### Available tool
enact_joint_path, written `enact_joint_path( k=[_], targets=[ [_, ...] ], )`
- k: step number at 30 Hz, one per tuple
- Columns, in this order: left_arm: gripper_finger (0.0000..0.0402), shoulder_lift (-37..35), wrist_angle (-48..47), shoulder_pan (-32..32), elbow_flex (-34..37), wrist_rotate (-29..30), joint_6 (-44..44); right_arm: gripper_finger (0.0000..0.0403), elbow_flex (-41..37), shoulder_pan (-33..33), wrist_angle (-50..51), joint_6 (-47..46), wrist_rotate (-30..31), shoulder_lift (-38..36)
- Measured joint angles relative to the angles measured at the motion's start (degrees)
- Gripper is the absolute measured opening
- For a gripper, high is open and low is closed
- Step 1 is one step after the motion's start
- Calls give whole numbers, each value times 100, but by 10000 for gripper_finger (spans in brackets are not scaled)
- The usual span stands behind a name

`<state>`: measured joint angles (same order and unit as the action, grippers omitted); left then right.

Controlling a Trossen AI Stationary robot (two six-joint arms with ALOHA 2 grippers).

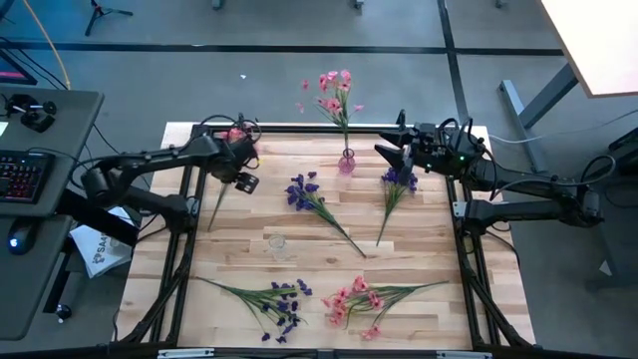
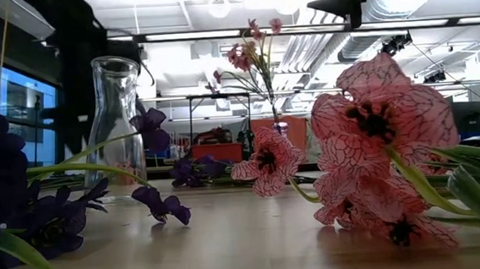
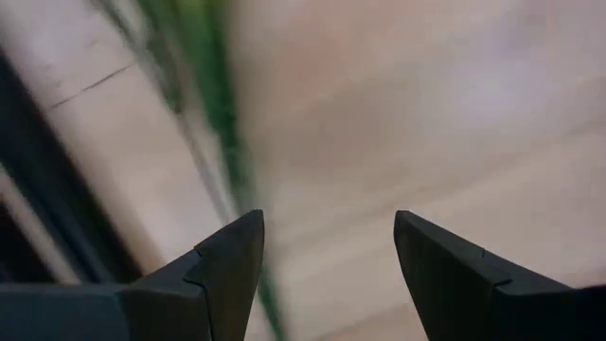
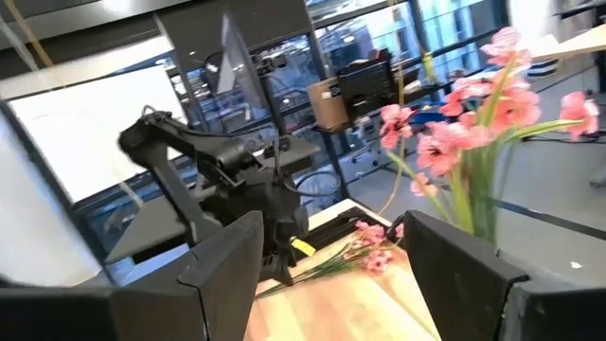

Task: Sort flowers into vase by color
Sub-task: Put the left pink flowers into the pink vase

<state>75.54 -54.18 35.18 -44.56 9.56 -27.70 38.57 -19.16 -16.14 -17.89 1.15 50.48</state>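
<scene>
2 vases point(image 1: 346, 162), 3 purple sprigs point(image 1: 311, 197), 3 pink point(image 1: 354, 299); both hands point(image 1: 245, 172) spread.

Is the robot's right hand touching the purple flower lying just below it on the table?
No. In the high view the right hand sits directly over the deep purple flower sprig, but it is well above it. The right wrist view shows open fingers but not that flower.
</scene>
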Motion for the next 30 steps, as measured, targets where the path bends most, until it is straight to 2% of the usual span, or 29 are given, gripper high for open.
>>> enact_joint_path(
  k=[6, 11, 16, 20, 24, 27, 30],
  targets=[
    [225, 353, 163, 698, 0, 357, 323, 251, 0, 0, 6, -2, 28, 0],
    [225, 653, 322, 1073, 0, 277, 676, 251, 0, 0, 16, -2, 26, 0],
    [225, 1016, 361, 1309, 0, 254, 739, 251, 0, 0, 61, -2, 24, 0],
    [225, 1377, 587, 1477, -1, -104, 836, 251, 0, 0, 66, -2, 22, 0],
    [224, 1462, 593, 1396, -31, 49, 763, 251, 0, 0, 70, -9, 20, 0],
    [202, 1441, 609, 1388, -22, -3, 891, 251, 0, 2, 92, -13, 17, 0],
    [150, 1441, 652, 1388, -20, -138, 936, 251, 0, 3, 94, -20, 15, 0]
  ],
)
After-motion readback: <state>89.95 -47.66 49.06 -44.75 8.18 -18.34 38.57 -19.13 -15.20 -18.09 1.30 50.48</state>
